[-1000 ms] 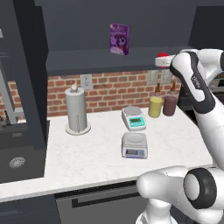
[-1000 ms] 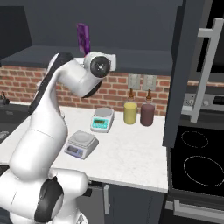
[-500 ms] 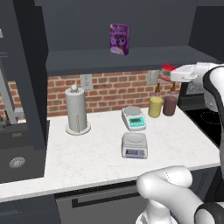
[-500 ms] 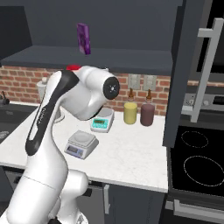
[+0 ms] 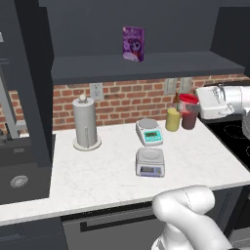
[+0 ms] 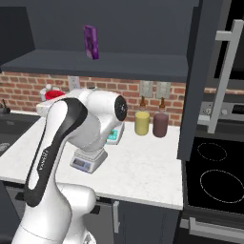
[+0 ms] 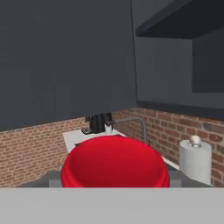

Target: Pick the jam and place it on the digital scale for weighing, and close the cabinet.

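Brick-backed white marble counter (image 5: 97, 171) carries the low grey digital scale (image 5: 150, 162); above and to its right the gripper (image 5: 194, 101) grasps the squat red jam jar (image 5: 188, 99), held aloft for placing.

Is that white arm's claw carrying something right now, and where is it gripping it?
Yes, the claw carries the jam, a small red jar, in the air beside the counter. The exact grip point can't be told, since the fingertips are hidden behind it.

Purple box (image 5: 133, 43) on shelf; paper towel roll (image 5: 85, 124) on counter (image 5: 97, 168)
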Tool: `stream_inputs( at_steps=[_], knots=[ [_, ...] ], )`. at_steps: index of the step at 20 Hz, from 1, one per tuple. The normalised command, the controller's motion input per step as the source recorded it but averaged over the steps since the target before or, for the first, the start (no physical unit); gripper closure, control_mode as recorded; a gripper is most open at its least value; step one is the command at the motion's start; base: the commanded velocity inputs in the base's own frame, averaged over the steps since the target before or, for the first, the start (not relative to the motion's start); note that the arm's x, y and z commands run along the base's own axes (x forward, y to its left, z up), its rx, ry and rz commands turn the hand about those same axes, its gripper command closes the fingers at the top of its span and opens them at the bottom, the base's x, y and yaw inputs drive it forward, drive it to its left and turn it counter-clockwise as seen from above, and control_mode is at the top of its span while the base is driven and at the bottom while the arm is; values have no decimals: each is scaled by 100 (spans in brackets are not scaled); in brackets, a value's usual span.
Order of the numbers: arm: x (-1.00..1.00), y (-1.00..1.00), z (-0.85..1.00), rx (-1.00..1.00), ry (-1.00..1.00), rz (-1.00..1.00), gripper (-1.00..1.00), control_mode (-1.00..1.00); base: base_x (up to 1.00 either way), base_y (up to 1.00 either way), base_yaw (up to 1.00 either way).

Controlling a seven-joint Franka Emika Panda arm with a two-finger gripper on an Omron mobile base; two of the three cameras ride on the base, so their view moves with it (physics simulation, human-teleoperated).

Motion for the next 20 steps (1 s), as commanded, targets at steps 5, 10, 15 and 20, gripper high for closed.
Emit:
stream_inputs(
  at_steps=[5, 10, 15, 20],
  knots=[
    [-12, 51, -83, 0, -13, 22, 100, -100, 0, 0, 0],
    [9, 1, -79, 0, -15, 20, 100, -100, 0, 0, 0],
    [36, 0, -75, 0, -3, 18, 100, -100, 0, 0, 0],
    [30, -5, -51, 0, -4, 16, 100, -100, 0, 0, 0]
  ],
)
